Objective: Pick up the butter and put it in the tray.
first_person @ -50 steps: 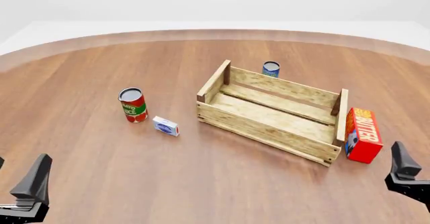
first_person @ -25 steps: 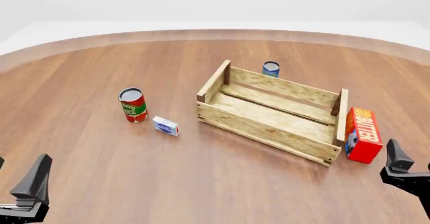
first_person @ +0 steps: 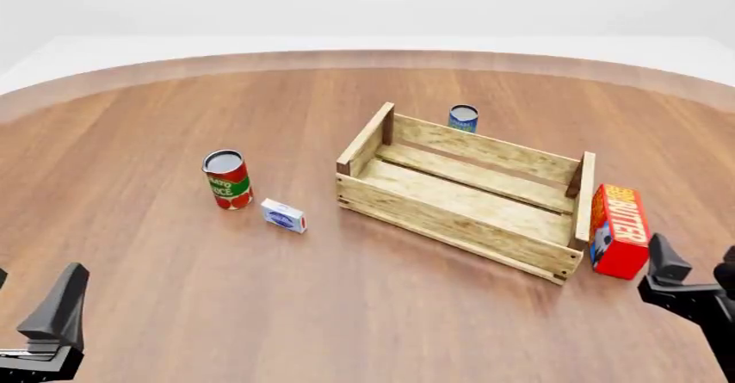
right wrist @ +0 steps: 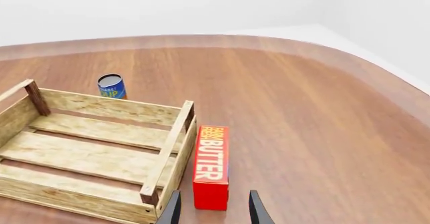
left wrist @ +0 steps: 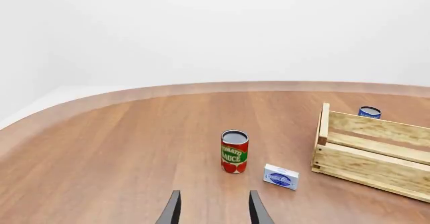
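Observation:
The butter (first_person: pixel 620 231), a red-orange carton with white lettering, stands on the table against the outside of the right end board of the tray (first_person: pixel 460 225). The tray is a big wooden slat crate with nothing in it. In the right wrist view the butter (right wrist: pixel 211 166) lies just ahead of my right gripper (right wrist: pixel 213 207), beside the tray's end board (right wrist: pixel 176 146). My right gripper (first_person: pixel 697 271) is open and empty, close to the butter's near right side. My left gripper (first_person: pixel 29 305) is open and empty at the near left, far from both.
A tomato sauce can (first_person: pixel 226 179) and a small white-and-blue box (first_person: pixel 282 215) stand left of the tray; both show in the left wrist view, the can (left wrist: pixel 234 151) and the box (left wrist: pixel 281 176). A blue can (first_person: pixel 463 118) stands behind the tray. The table's curved edge runs along the far side.
My right gripper has moved forward and a little left, closer to the butter. The left gripper and all objects have not moved.

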Robot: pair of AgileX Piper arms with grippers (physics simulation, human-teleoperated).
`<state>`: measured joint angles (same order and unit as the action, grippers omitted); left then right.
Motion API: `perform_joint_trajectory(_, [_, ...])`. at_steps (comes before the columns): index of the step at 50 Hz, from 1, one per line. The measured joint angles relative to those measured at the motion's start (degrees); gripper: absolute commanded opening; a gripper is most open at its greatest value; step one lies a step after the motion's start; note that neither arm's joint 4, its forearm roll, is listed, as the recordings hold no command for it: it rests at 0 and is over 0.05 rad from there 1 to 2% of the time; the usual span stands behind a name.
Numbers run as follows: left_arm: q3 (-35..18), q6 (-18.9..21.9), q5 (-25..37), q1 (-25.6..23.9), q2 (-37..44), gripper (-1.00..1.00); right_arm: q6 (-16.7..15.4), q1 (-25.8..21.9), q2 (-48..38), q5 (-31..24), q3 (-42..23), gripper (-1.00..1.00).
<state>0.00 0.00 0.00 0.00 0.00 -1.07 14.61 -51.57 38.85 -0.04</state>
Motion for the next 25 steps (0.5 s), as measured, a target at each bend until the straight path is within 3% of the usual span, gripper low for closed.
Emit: perform_joint_trajectory(25, [0.00, 0.00, 0.00, 0.00, 0.00, 1.00, -0.13, 0.52, -12.63, 11.16, -0.10, 1.00])
